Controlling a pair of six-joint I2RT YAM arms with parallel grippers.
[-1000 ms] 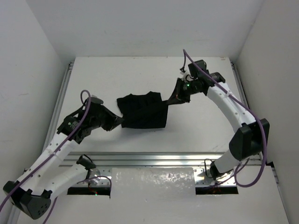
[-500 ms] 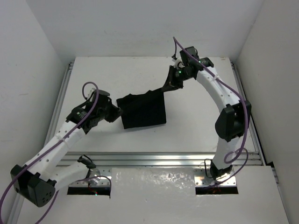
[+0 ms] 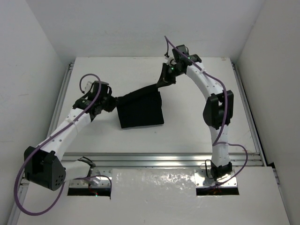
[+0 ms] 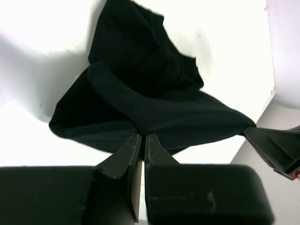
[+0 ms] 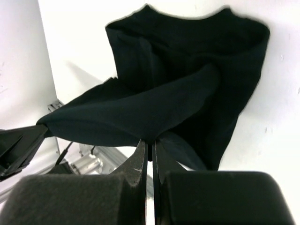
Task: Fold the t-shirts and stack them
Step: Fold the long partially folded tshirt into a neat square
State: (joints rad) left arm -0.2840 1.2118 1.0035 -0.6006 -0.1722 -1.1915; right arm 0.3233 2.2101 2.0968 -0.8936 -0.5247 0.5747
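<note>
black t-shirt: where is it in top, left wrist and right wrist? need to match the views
Top external: t-shirt mid-table, strung between left tool and right tool.
Left wrist: t-shirt fills the centre, pinched by the left tool at the bottom.
Right wrist: t-shirt centre and top, pinched by the right tool.
Shared landmark: the stretched edge running from tool to tool.

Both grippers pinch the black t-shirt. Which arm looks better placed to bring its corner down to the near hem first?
Left, probably. The left gripper holds the t-shirt closer to the near hem. The right gripper holds its corner farther across the table, so it has a longer way back. Both are shut on cloth.
</note>
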